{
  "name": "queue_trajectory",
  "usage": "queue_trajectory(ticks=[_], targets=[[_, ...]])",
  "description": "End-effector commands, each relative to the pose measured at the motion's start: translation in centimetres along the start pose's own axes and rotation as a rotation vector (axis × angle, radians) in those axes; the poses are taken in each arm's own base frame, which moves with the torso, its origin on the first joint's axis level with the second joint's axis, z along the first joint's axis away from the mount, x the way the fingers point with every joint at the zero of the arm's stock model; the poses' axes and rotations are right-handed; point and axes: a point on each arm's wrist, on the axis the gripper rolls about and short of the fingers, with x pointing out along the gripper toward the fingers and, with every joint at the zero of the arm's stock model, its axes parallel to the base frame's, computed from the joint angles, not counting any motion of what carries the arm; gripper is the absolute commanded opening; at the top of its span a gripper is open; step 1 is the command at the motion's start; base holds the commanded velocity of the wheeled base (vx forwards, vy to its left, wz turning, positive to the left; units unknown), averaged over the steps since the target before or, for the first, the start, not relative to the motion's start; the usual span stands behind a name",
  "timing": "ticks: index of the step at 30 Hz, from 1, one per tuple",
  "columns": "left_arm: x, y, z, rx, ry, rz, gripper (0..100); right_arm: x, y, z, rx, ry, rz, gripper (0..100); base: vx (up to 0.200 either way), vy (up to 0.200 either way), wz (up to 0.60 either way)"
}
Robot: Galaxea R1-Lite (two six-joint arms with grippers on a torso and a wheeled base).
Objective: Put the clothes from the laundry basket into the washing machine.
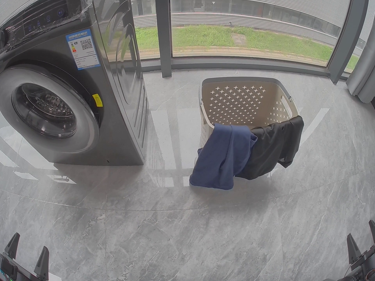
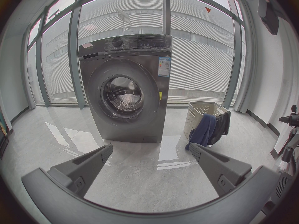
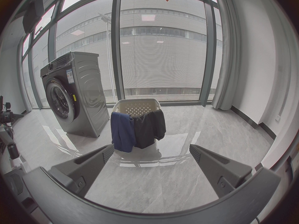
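my left tool point(image 2: 150, 146) and right tool point(image 3: 150, 147) both hang released over the grey floor point(image 1: 195, 235), while a blue garment point(image 1: 222, 157) and a black garment point(image 1: 273, 145) drape over the near rim of the laundry basket point(image 1: 238, 80), which stands right of the washing machine point(image 1: 78, 98), whose round door my left wrist view meets face-on and my head view at a slant.

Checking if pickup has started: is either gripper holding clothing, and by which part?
Nothing is held. Left gripper and right gripper are open and empty; clothes hang over the laundry basket.
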Motion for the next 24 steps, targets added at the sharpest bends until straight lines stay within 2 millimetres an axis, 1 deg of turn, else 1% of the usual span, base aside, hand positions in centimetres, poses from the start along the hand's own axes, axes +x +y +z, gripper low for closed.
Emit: queue_trajectory(ticks=[1, 12, 24], targets=[[0.01, 0.02, -0.52, -0.001, 0.001, 0.000, 100, 0.01, 0.00, -0.52, 0.000, 0.001, 0.000, 100, 0.000, -0.200, 0.00], [0.01, 0.02, -0.52, -0.002, 0.001, 0.000, 100, 0.01, 0.00, -0.52, 0.000, 0.001, 0.000, 100, 0.000, -0.200, 0.00], [0.01, 0.02, -0.52, -0.004, 0.001, -0.002, 100, 0.01, 0.00, -0.52, -0.002, 0.001, 0.002, 100, 0.000, 0.000, 0.00]])
